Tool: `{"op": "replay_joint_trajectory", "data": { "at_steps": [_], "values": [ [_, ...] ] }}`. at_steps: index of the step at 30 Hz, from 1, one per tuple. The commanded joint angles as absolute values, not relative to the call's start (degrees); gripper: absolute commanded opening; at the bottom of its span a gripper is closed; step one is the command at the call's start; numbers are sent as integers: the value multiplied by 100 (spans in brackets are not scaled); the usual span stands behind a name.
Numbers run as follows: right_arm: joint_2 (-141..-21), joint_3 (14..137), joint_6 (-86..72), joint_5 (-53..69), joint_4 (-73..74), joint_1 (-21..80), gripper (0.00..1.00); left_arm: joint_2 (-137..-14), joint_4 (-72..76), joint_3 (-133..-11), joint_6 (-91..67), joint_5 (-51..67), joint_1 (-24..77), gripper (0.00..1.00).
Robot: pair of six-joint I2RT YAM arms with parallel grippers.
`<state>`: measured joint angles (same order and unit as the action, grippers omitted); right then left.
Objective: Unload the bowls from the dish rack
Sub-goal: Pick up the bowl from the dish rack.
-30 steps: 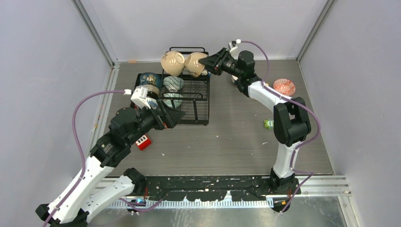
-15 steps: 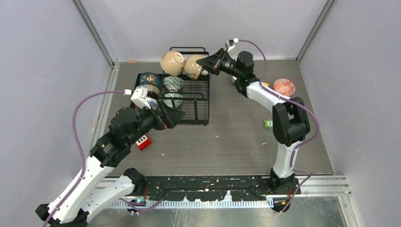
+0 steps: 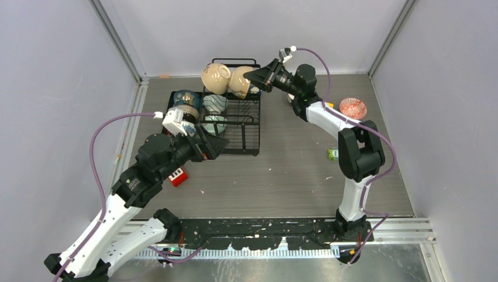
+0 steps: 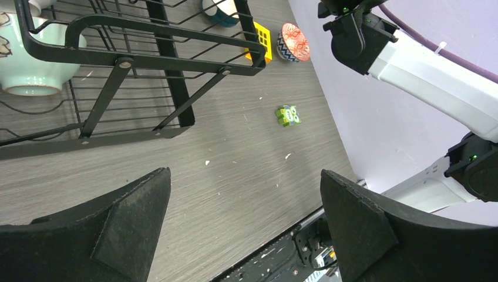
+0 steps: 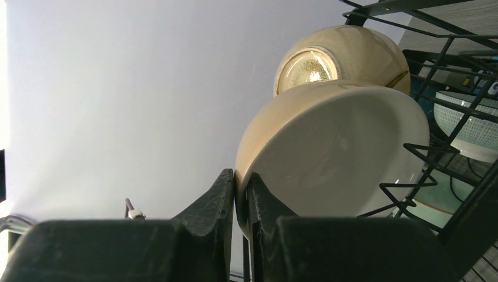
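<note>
Jaws of the right gripper [image 5: 241, 194] are pressing almost together on the rim of a cream bowl [image 5: 335, 153], one finger lying against its outer wall and the other inside its mouth. The cream bowl is standing on edge at the raised back section of the dish rack [image 3: 246, 136]. Its open side is facing the wrist camera and its lower edge is sitting among the black tines (whether it is resting on the wires or hanging just clear of them cannot be told). A second cream bowl [image 5: 346, 56] is leaning just behind it with its foot ring showing, and the two are seeming to touch.

Lower in the rack, a teal bowl [image 3: 215, 104] and a pale green bowl [image 3: 214, 124] are standing one in front of the other. A blue-and-white patterned bowl [image 3: 187, 100] is sitting at the rack's left end, partly hidden by the left wrist. A red-patterned bowl [image 3: 353, 108] is lying on the table [image 3: 293, 176], well apart to the right.

The left gripper [image 4: 244, 182] is hovering over the bare table just beside the rack's near edge, its jaws standing wide apart and gripping nothing. A green toy block [image 4: 288, 115] is lying on the table beyond it.
</note>
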<state>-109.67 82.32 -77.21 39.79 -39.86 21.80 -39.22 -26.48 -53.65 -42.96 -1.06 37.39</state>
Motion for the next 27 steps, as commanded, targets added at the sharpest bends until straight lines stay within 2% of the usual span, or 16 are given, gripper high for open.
{"op": "replay_joint_trajectory", "data": {
  "at_steps": [1,16,27],
  "values": [
    [-10749,8239,-7962,3943,-5036,2064,1,-3850,-2631,-5493,-4166,-173,3713,100],
    [-10954,8266,-8883,3938,-6449,2010,1,-3788,-2715,-5597,-4144,-224,3712,100],
    [-10853,8334,-8827,4028,-6357,2013,1,-3771,-2773,-5702,-4100,-262,3718,100]
  ]
}}
